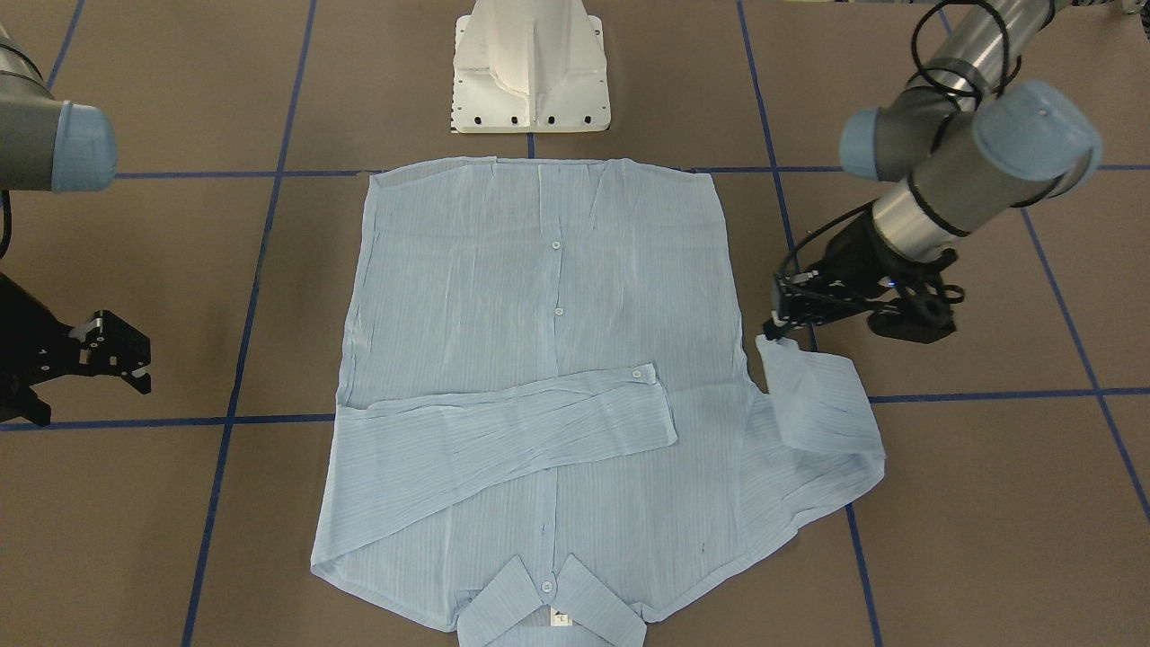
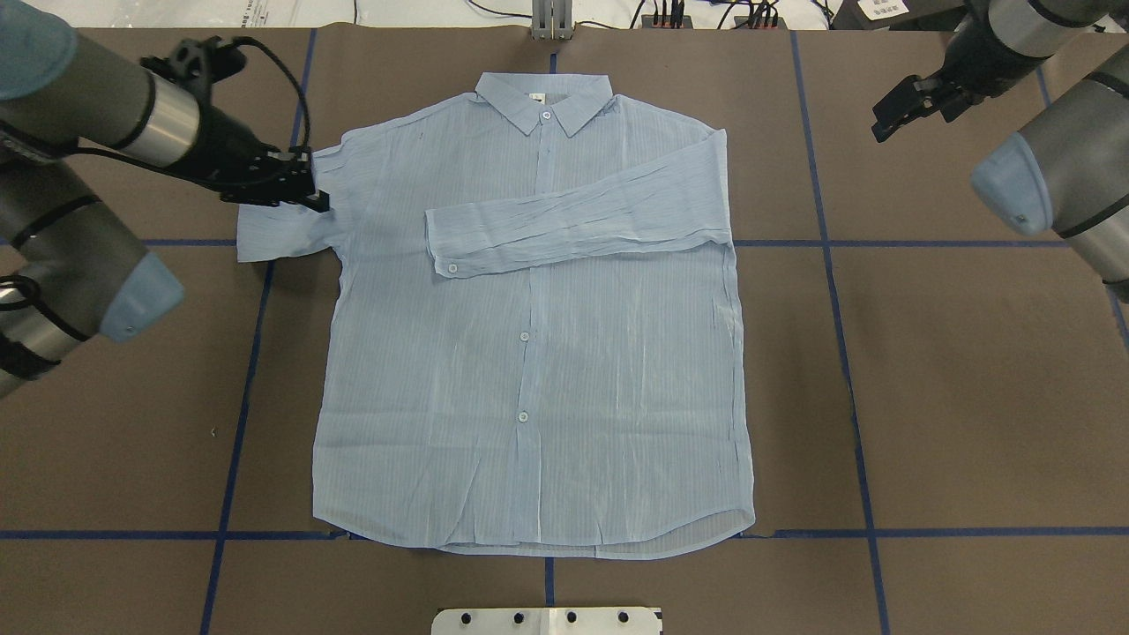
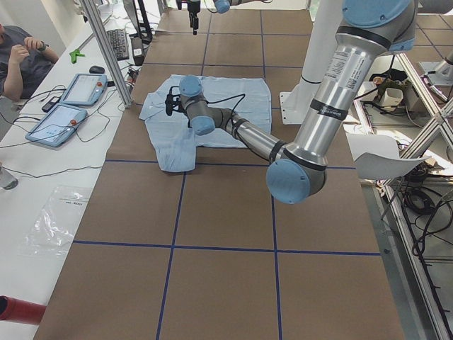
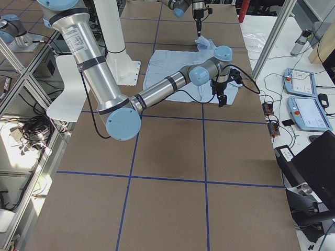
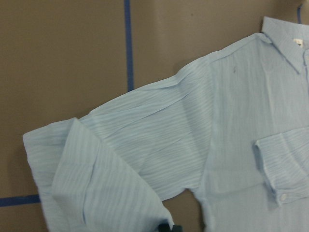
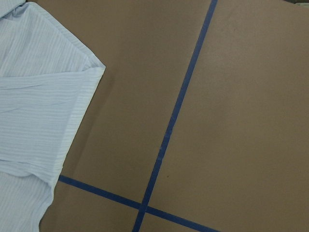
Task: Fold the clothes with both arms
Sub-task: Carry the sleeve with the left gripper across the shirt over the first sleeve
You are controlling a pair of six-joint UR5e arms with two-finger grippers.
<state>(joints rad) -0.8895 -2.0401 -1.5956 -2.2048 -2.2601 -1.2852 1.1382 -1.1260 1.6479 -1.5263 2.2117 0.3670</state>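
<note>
The thin, pale blue, striped long-sleeved shirt [image 2: 529, 370] lies flat with its buttons up in the middle of the brown table [image 2: 970, 397]. I think the folding has only just begun. The folded sleeve [image 2: 573, 220] is laid across the chest. The loose sleeve [image 2: 273, 234] is not over yet, and the body is not folded at all. The black left gripper [image 2: 313, 196] pinches the cuff end of the loose sleeve. The black right gripper [image 2: 891, 110] hangs off to the side with its fingers spread, holding nothing. The shirt's long way runs straight out from the robot, and the collar [image 2: 542, 97] points away from it.

Silver-grey tubular arms [image 1: 943, 175]; pale blue joint caps [image 1: 1038, 135]; black cables [image 1: 950, 77]
</note>
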